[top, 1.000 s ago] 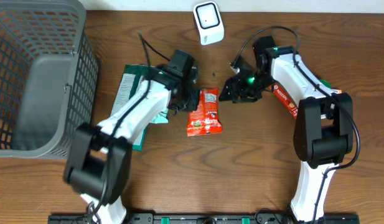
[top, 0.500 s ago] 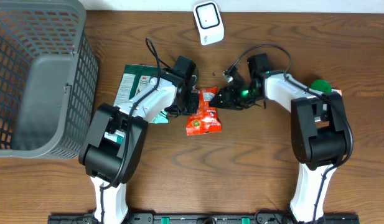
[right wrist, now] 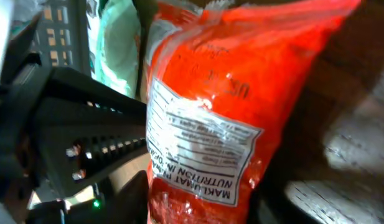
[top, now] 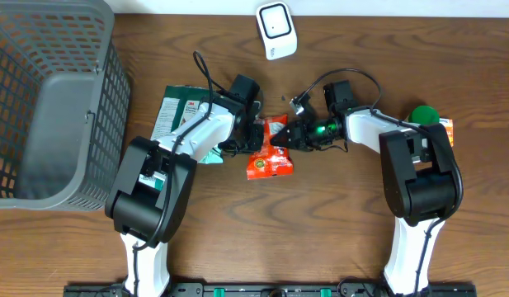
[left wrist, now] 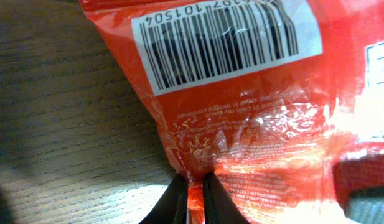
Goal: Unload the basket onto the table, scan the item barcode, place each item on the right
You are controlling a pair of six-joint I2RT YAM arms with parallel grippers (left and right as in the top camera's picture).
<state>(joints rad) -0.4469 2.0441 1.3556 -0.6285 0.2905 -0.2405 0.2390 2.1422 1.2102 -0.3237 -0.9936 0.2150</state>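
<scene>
While the grey basket (top: 112,115) stands at the left end of the table (top: 336,214), showing me only its own mesh and floor, the red packet (top: 270,157) lies near the table's middle. Both arms reach inward and low, meeting at the packet's far end. My left gripper (left wrist: 192,196) is pinched tight on the packet's crimped edge. The right gripper (top: 289,136) sits at the opposite side, and I cannot tell whether it grips. The packet's long axis runs far to near, with its barcode (left wrist: 220,43) facing the left wrist camera.

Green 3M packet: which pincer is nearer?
Left. The left pincer pinches the red packet on the side facing the green packet; the right pincer is at its far side.
</scene>
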